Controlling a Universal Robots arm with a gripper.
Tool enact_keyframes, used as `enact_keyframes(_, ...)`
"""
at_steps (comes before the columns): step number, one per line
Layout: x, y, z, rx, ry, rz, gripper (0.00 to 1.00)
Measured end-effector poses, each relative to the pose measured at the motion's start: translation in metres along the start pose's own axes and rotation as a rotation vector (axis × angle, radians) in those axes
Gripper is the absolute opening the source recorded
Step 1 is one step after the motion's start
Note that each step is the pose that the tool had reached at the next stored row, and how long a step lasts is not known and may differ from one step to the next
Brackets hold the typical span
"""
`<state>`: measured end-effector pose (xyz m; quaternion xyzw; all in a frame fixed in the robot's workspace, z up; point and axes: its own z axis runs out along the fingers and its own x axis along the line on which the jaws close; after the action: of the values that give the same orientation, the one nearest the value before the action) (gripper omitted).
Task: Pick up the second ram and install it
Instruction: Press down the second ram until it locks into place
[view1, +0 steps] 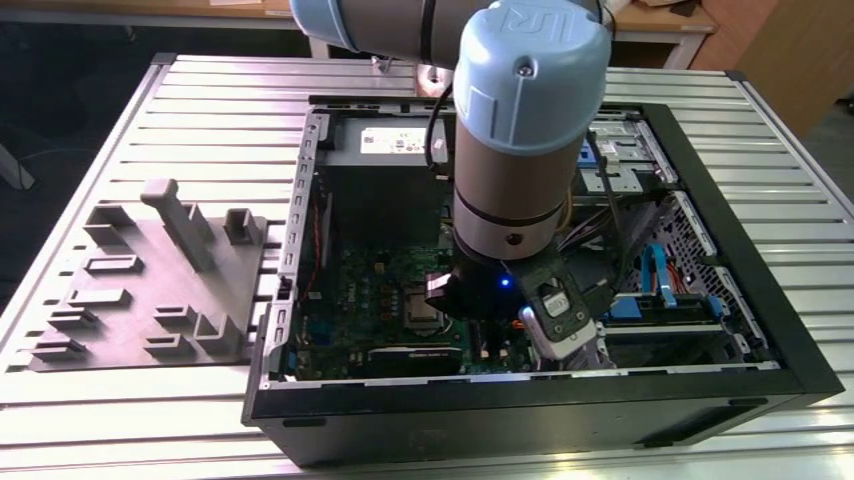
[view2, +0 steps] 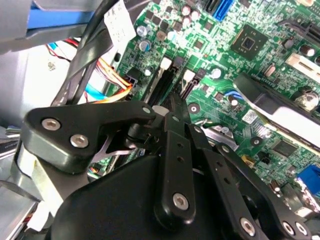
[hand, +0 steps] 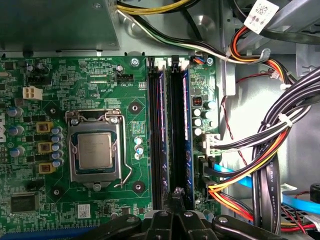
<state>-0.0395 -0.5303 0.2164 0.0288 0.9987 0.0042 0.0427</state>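
Exterior view, from its left: grey tray (view1: 147, 290) on the counter (view1: 214, 110), its pockets bare as far as can be seen. Then the open PC case (view1: 534, 405), w/ the arm (view1: 527, 130) reaching straight down into it.

First wrist view: CPU (hand: 95, 152) in its socket on the green board (hand: 65, 80). Just beside it, four long slots side by side, two of them seen w/ a blue stick in it. The 2nd ram (hand: 179, 130) is taken to be the one farther from the CPU, lying along its slot. Cables (hand: 270, 150) are bundled beyond, apart from the slots.

The gripper (hand: 176, 195) is set over one end of that stick. In the second wrist view the jaws are seen drawn together to a single tip (view2: 173, 106), nothing visibly gripped between them. Contact w/ the stick can't be confirmed.

Step judged: install, prob. the press-in stage, pickup done. Full seating can't be told. Next move calls for a straight, even push w/o tilt, and clearance from the neighbouring stick.
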Motion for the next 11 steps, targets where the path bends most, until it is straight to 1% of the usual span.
enact_keyframes(4,0.0000,0.0001,0.0003,-0.0009,-0.0002,0.000,0.10)
enact_keyframes(6,-0.0001,0.0002,-0.0008,-0.0019,-0.0004,0.000,0.10)
enact_keyframes(8,-0.0004,0.0005,-0.0034,-0.0036,-0.0009,0.000,0.10)
enact_keyframes(9,-0.0006,0.0003,-0.0061,-0.0016,-0.0004,0.000,0.10)
enact_keyframes(11,-0.0010,0.0003,-0.0106,-0.0012,-0.0003,0.000,0.10)
